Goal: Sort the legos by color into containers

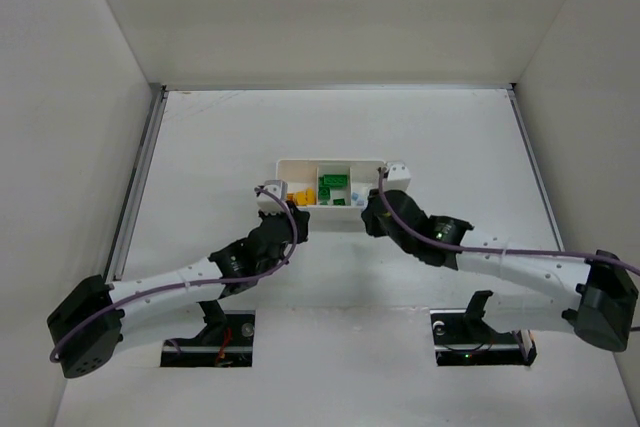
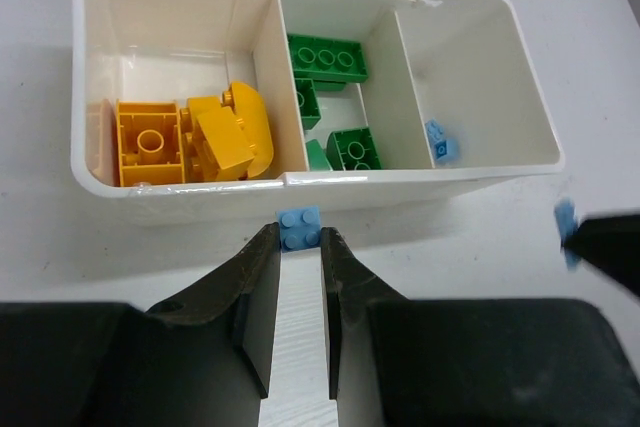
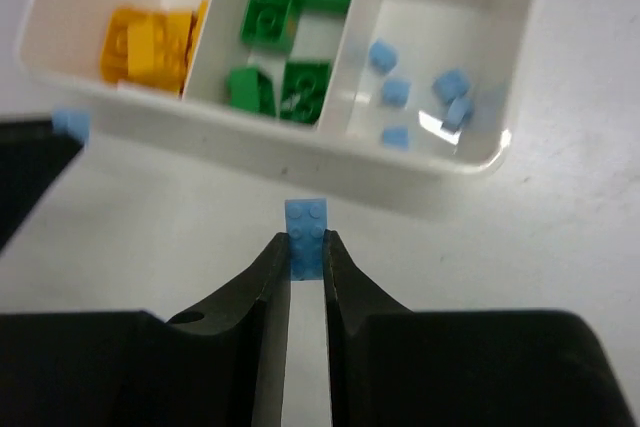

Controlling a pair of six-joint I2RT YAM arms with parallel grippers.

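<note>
Arms angled inward at tray point(image 2: 180, 202); L gripper point(image 2: 299, 240), R gripper point(image 3: 305, 245) pinching blue legos point(image 2: 300, 226).

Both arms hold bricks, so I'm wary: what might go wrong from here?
The left gripper pinches its blue brick by the edge; it could slip. It faces the yellow-green divider, not the blue compartment, so a misdrop is possible. The right gripper holds another blue brick; they might collide.

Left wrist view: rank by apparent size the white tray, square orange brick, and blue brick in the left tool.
white tray
square orange brick
pinched blue brick, smallest despite being nearest the camera
</note>
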